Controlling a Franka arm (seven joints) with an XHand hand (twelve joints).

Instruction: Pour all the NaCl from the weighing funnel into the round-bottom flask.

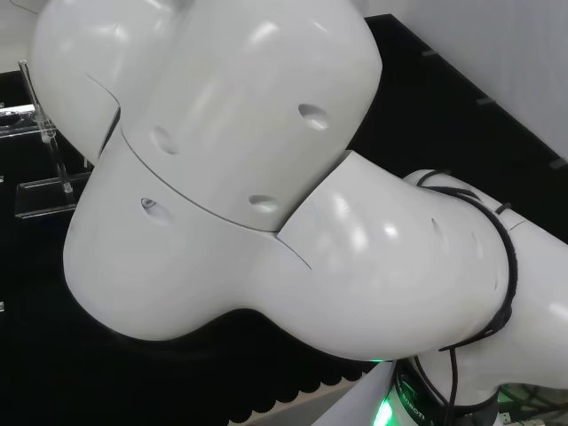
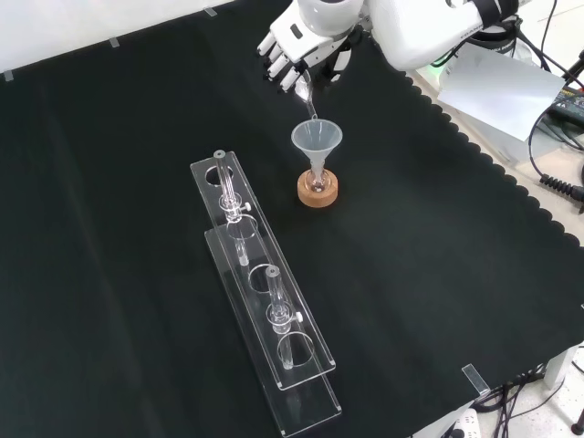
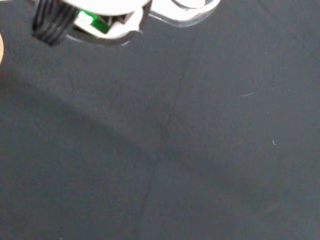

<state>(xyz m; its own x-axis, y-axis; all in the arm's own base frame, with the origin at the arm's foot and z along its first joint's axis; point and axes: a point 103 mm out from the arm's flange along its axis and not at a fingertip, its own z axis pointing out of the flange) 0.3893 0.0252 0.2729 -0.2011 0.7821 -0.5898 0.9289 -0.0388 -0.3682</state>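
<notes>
In the front view, nearest the camera, a clear acrylic rack [image 2: 265,301] lies on the black cloth [image 2: 438,274], carrying glass tubes. Beyond it, well apart, the round-bottom flask [image 2: 318,182] sits on a cork ring [image 2: 318,191] with a clear funnel [image 2: 317,140] in its neck. Farthest, the hand [image 2: 294,47] holds the weighing funnel [image 2: 307,95], fingers curled round its upper end, spout tilted down to the funnel's rim.

Risk: the spout sits close to the rim; a sideways drift would likely spill NaCl onto the cloth, and contact could tip the funnel and flask.

Pose: the hand hangs above the flask, palm downward.
</notes>
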